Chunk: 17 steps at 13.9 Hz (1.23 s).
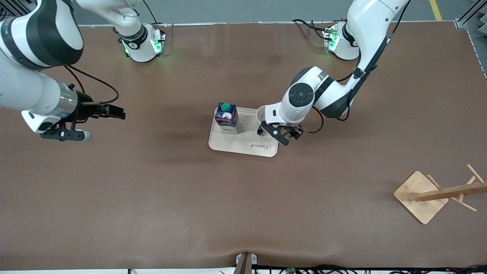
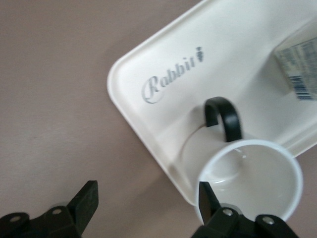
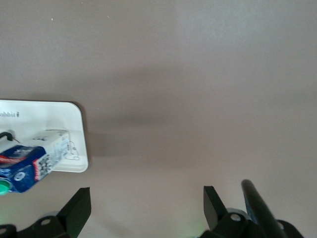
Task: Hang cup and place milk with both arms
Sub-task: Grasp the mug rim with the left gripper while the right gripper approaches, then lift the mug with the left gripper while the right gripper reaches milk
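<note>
A wooden mug tree [image 1: 437, 194] stands nearest the camera on the tabletop [image 1: 152, 209] at the left arm's end, ready for hanging. On the cream tray [image 1: 232, 146], lettered "Rabbit", the milk [image 1: 226, 118] stands upright beside the cup [image 2: 252, 178]. The left gripper [image 1: 279, 134] hangs over the cup's rim, jaws apart, likely lining up a grasp. The right gripper [image 1: 114, 111] is moving, open, over bare tabletop.
</note>
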{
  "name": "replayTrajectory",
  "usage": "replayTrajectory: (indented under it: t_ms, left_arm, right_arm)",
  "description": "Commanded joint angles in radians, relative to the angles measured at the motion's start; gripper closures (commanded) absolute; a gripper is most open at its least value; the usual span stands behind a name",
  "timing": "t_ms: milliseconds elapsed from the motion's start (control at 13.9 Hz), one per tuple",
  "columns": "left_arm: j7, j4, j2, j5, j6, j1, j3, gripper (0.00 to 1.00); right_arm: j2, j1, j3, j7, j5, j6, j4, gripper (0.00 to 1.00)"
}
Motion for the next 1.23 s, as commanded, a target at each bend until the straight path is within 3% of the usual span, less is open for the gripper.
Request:
replayTrajectory:
  t_ms: [0,216,577,649,865,938,1154]
  left_arm:
    - [-0.026,0.002,-0.012,0.002,-0.015,-0.022,0.003,0.10]
    - [-0.080,0.011,0.013,0.002,-0.013,-0.051,0.003,0.13]
    - [-0.106,0.018,0.050,0.014,-0.013,-0.077,0.004,0.33]
    - [-0.106,0.025,0.054,0.014,-0.013,-0.085,0.006,0.42]
    - [-0.108,0.031,0.062,0.014,-0.013,-0.090,0.009,0.94]
    - [-0.108,0.035,0.062,0.014,-0.013,-0.090,0.011,1.00]
    - [-0.105,0.059,0.051,0.014,-0.018,-0.076,0.014,1.00]
  right_arm:
    - [0.000,0.048,-0.009,0.125,0.019,-0.010,0.017,0.00]
    - [0.000,0.060,-0.007,0.150,0.019,-0.008,0.016,0.00]
    - [0.008,0.092,-0.007,0.224,0.021,-0.014,0.014,0.00]
    - [0.008,0.095,-0.007,0.247,0.021,-0.010,0.014,0.00]
    - [0.017,0.098,-0.007,0.251,0.021,-0.017,0.013,0.00]
    - [0.025,0.101,-0.007,0.251,0.021,-0.019,0.013,0.00]
    - [0.028,0.129,-0.007,0.253,0.021,-0.016,0.013,0.00]
